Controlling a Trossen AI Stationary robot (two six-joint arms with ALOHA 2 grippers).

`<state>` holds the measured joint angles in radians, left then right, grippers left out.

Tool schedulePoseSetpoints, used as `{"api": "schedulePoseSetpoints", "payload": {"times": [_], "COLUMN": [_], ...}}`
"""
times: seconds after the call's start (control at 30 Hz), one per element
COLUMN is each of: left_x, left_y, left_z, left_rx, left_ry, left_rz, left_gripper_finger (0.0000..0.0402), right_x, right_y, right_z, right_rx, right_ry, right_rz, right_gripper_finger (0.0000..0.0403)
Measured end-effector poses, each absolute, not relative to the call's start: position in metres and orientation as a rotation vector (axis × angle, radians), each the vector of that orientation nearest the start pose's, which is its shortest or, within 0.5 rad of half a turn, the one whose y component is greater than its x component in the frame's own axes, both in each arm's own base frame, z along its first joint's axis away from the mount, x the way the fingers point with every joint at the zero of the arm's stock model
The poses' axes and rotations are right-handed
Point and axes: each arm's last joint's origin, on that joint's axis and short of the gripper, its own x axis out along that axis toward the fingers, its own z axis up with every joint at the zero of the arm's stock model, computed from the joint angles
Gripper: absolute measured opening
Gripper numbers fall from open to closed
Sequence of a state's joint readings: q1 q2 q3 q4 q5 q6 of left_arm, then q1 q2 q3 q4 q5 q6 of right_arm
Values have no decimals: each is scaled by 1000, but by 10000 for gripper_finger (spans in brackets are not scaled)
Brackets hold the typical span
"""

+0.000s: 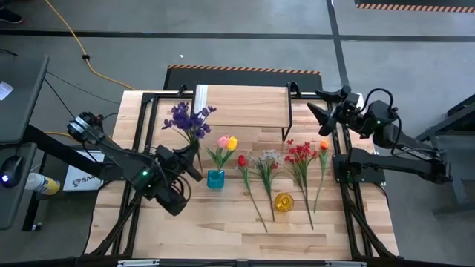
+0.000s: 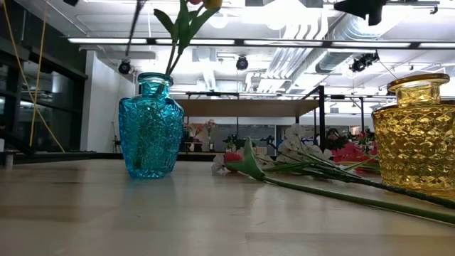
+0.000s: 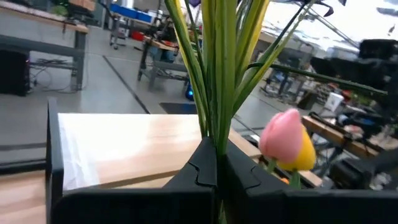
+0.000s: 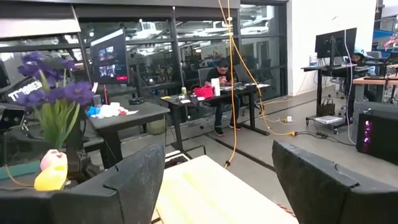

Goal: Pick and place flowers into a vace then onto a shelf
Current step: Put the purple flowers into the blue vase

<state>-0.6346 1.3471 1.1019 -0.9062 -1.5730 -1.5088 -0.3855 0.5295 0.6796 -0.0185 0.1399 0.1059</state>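
Observation:
My left gripper (image 1: 194, 157) (image 3: 216, 158) is shut on a bunch of purple flowers (image 1: 189, 117), just left of a blue vase (image 1: 215, 179) (image 2: 151, 128). That vase stands on the table and holds a pink and a yellow tulip (image 1: 226, 142) (image 3: 286, 140). Red, white and orange flowers (image 1: 282, 159) (image 2: 284, 167) lie flat on the table beside a yellow vase (image 1: 283, 202) (image 2: 419, 135). The shelf (image 1: 241, 111) stands at the far side with a white strip (image 1: 200, 95) at its left end. My right gripper (image 1: 315, 104) (image 4: 217, 180) waits open to the right of the shelf's right end, touching nothing. My left gripper pinches the purple flowers' green stems (image 3: 214, 134) together between its two fingers, well below the blooms. The fingers lie level, coming from the table's left and crossing the stems. The stems rise from the fingers and the bunch is lifted clear of the table.
The shelf's black metal legs (image 1: 286, 122) stand on the tabletop behind the flowers. Bare wood (image 1: 223, 230) lies along the near edge. Beyond the table are desks, and a person sits far off in the right wrist view.

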Motion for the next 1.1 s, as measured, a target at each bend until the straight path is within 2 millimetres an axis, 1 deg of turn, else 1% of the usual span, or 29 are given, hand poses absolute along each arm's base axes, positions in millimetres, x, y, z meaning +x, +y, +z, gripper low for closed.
{"api": "schedulePoseSetpoints", "payload": {"times": [0.13, 0.23, 0.5, 0.63, 0.83, 1.0, 1.1], "left_x": [221, 224, 225, 234, 239, 241, 245], "left_y": [-113, -111, -112, -115, -119, -120, -122], "left_z": [291, 290, 290, 280, 272, 271, 265], "left_rx": [-379, -414, -421, -400, -400, -404, -393], "left_ry": [-201, -224, -228, -212, -220, -222, -213], "left_rz": [966, 978, 977, 985, 985, 985, 985], "left_gripper_finger": [33, 33, 33, 33, 33, 33, 33], "right_x": [111, 110, 110, 111, 110, 110, 110], "right_y": [-49, -49, -49, -49, -49, -49, -49], "right_z": [345, 346, 345, 345, 345, 345, 345], "right_rx": [86, 86, 67, 50, 45, 45, 45], "right_ry": [-157, -160, -154, -149, -148, -148, -147], "right_rz": [-517, -517, -518, -519, -520, -520, -519], "right_gripper_finger": [287, 287, 287, 287, 287, 287, 287]}}
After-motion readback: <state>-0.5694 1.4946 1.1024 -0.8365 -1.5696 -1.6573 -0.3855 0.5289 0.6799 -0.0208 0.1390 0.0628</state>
